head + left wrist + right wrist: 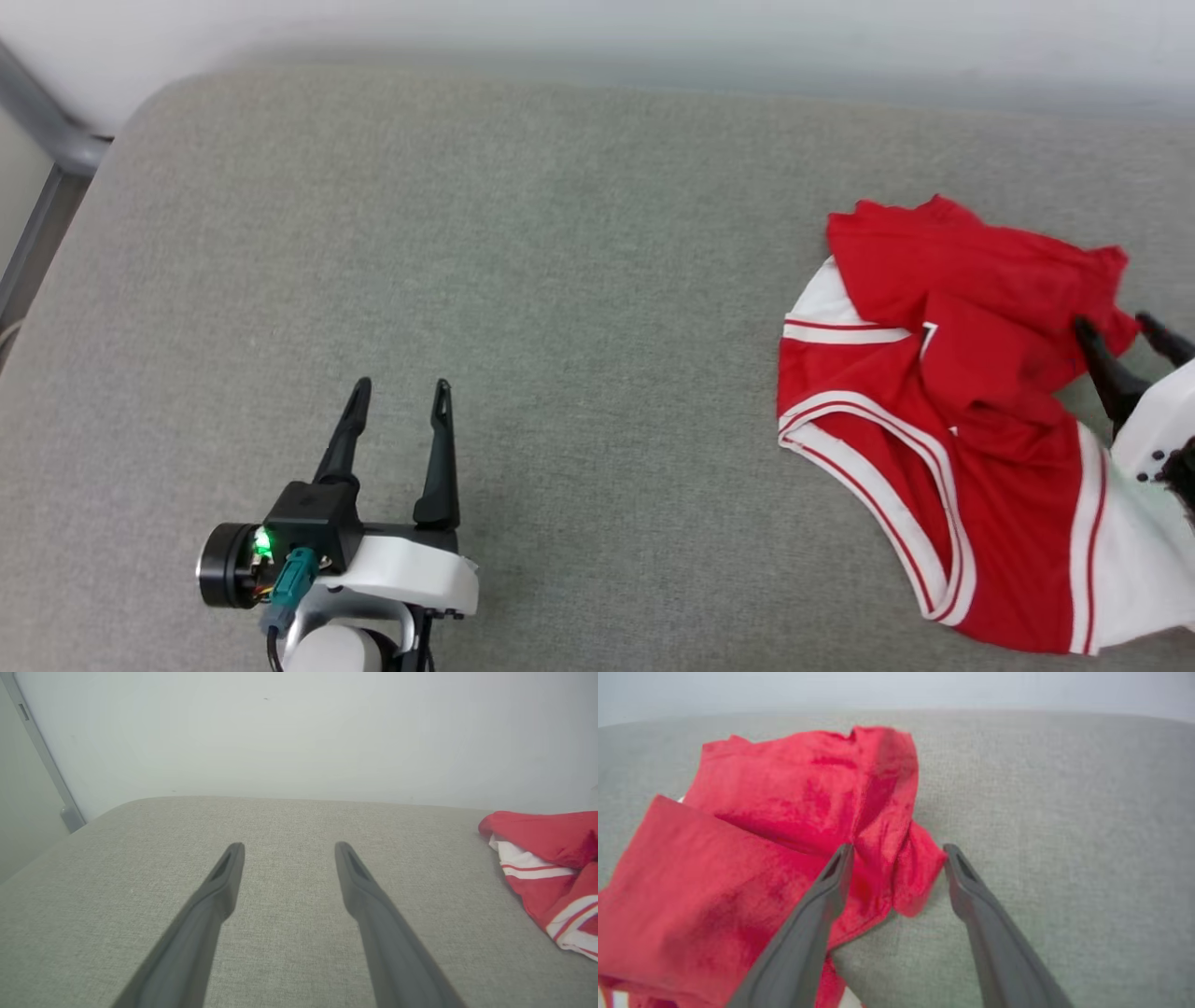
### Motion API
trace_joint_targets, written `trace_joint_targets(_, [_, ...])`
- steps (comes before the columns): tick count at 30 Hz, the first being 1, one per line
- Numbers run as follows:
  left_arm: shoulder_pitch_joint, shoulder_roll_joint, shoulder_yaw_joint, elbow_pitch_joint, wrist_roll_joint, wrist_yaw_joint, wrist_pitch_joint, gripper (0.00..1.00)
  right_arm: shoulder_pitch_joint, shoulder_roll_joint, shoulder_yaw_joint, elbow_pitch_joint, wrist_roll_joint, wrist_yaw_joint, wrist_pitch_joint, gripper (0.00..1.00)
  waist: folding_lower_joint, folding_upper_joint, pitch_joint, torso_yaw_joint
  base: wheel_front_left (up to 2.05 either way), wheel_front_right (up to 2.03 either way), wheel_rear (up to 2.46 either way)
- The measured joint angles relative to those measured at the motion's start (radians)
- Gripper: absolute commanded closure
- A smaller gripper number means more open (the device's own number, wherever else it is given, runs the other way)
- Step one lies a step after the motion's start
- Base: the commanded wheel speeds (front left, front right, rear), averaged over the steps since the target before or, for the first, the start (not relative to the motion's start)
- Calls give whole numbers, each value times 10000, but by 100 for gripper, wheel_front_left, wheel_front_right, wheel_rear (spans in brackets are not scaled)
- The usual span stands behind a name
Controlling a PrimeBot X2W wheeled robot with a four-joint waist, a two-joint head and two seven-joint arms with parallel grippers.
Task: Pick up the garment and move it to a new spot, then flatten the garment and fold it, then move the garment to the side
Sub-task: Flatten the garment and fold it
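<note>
Right gripper [898,851] astride garment [784,812] edge

Soft cloth on coarse weave
The red garment [990,373] is limp cloth with a faint sheen; the grey cushion [560,280] is matt, rough-woven fabric; the left gripper [288,844] has matt dark fingers [219,896].

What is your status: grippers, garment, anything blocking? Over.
Left gripper open over bare cushion, apart from garment. Right gripper open, jaws straddling a red fold at its edge. Garment crumpled, unfolded, on cushion's right. Nothing seen in the way.
</note>
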Motion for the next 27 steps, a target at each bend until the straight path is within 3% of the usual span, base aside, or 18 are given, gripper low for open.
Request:
trace_joint_targets(4, [63, 13, 209, 36, 219, -205, 0, 0, -216, 84, -598, 6, -1152, 0, -527, 0, 0, 0, -324, -261, 0, 0, 0])
trace_joint_targets(9, [-3, 140, 454, 48, 428, -483, 0, 0, 307, 303, -4253, -2313, -3992, 0, -566, 0, -1, 0, -671, -706, 0, 0, 0])
trace_joint_targets(13, [-275, 303, 539, 161, 518, -754, 0, 0, 2712, 1639, -6959, -4920, -6529, -2, -564, 0, -1, 0, -929, -1023, 0, 0, 0])
trace_joint_targets(15, [-457, 357, 583, 226, 525, -897, 0, 0, 3739, 2479, -7848, -6197, -7427, -2, -564, 0, -1, 0, -1024, -1155, 0, 0, 0])
trace_joint_targets(18, [-782, 481, 571, 428, 529, -1122, 0, 0, 5097, 3609, -8648, -7777, -8380, 0, -566, 0, -1, 0, -1127, -1312, 0, 0, 0])
trace_joint_targets(21, [-1270, 617, 470, 727, 514, -1363, 0, 0, 6031, 4347, -9072, -8828, -8918, -2, -566, 0, -1, 0, -1184, -1414, 0, 0, 0])
trace_joint_targets(27, [-2738, 1053, -180, 1908, 242, -1741, 104, 0, 7397, 5150, -9072, -10067, -9449, -2, -566, 0, -1, 0, -1242, -1651, 0, 0, 0])
